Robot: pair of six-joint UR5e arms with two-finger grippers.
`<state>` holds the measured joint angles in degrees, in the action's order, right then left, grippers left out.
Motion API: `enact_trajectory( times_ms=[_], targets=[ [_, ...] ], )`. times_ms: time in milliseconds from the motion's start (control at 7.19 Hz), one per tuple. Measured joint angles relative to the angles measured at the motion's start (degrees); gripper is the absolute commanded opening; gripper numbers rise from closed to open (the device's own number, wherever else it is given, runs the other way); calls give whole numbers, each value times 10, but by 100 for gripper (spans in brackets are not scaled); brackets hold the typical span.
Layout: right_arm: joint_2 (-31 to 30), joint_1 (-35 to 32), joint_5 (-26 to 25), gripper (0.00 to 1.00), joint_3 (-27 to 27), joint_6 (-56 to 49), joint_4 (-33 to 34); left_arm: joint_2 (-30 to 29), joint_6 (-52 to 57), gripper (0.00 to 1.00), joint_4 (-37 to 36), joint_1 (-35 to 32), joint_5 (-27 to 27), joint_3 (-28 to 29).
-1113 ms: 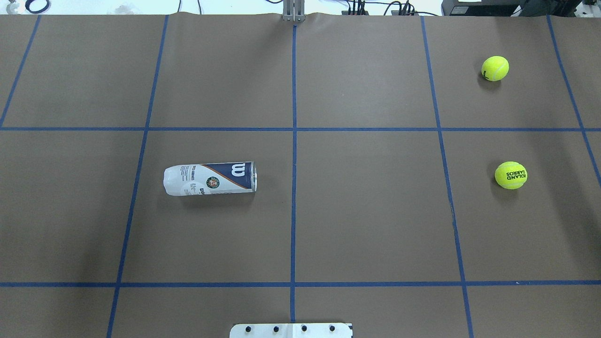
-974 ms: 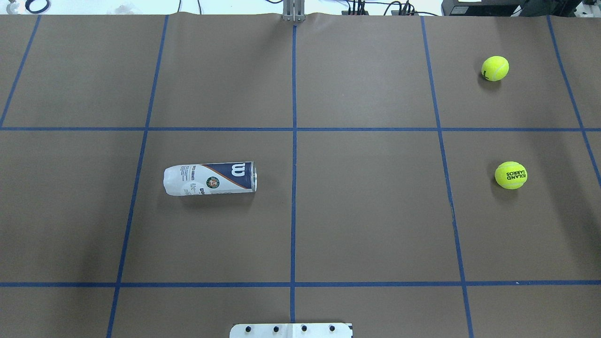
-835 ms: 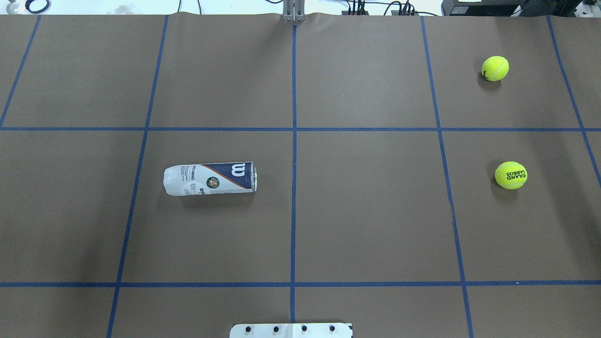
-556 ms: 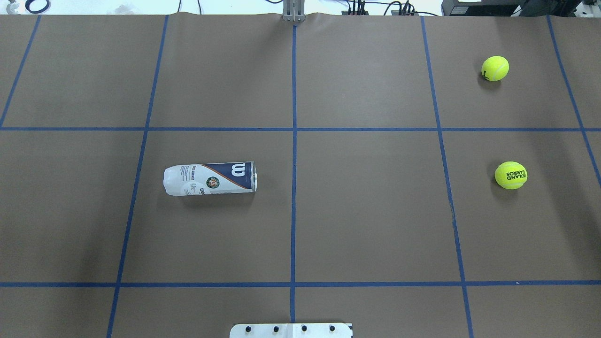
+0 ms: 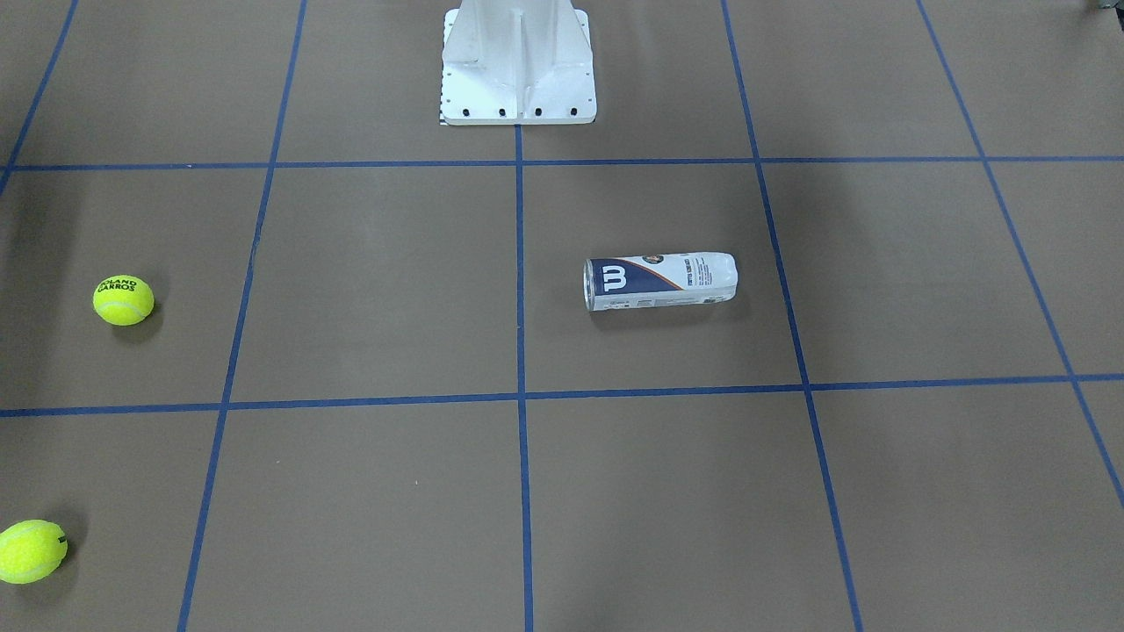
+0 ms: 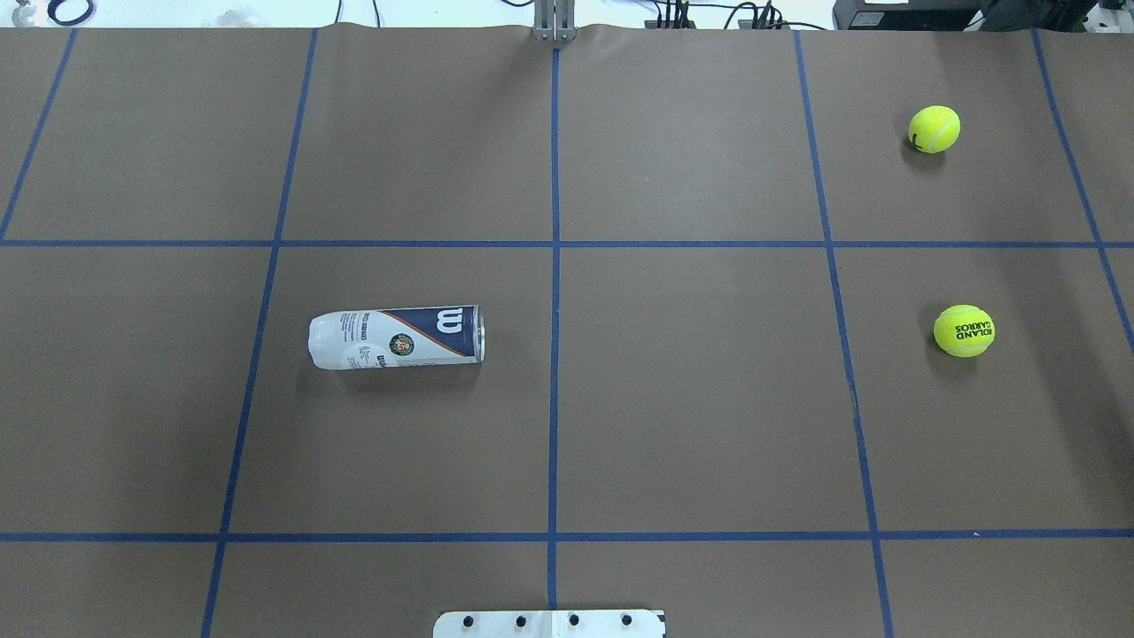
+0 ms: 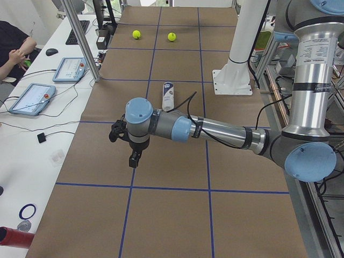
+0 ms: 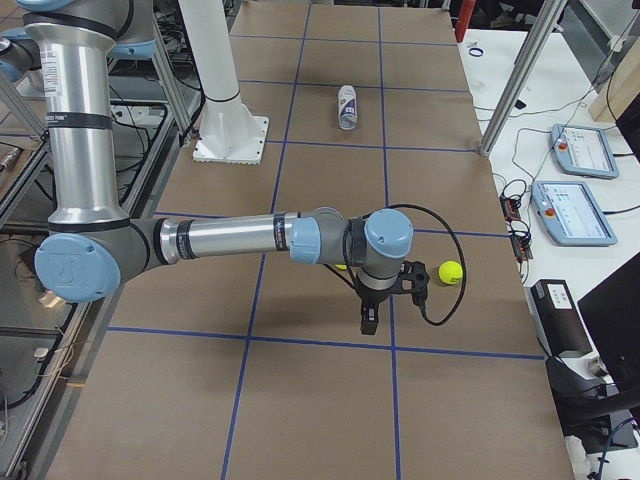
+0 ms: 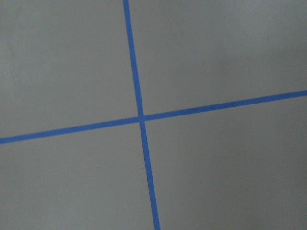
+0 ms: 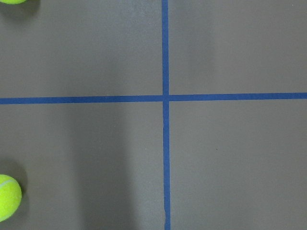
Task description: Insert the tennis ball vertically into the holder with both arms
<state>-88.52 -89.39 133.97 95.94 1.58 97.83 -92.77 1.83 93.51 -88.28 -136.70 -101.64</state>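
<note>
see holder (image 6: 396,338) flat on its side on the table (image 6: 709,399): left half, middle row of the blue tape grid (image 6: 555,244), just left of the centre line. open metal-rimmed end facing right toward that line, "w" logo at that end. untouched by either gripper.

see two tennis balls well apart from it on the right half: near ball (image 6: 964,330) in the middle row, "roland garros" print up; far ball (image 6: 934,129) in the far row. loose on the paper.

see left arm (image 7: 215,130) stretched low over the table's left end, left gripper (image 7: 133,158) pointing down, above the paper, well clear of the holder. can't tell if spread or pressed together; visible in the side view only.

same for right arm (image 8: 230,240) over the right end: right gripper (image 8: 368,320) pointing down near the balls, touching neither. can't tell its state either.

wrist views: tape crossings only, plus both balls at the left edge of the right one.

white pedestal (image 5: 518,61) at the near edge, centre. person's arm (image 7: 19,52) and tablets (image 7: 32,98) at the side desk beyond the far edge.
</note>
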Motion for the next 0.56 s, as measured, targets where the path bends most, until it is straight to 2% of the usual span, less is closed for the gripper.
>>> enact_trajectory(
  times_ms=[278,556],
  targets=[
    [0,0,1,99,3,1,0,-51,-31,100,28,66,-18,-26],
    [1,0,3,99,8,0,0,-140,-47,99,39,174,-10,-36]
  ],
)
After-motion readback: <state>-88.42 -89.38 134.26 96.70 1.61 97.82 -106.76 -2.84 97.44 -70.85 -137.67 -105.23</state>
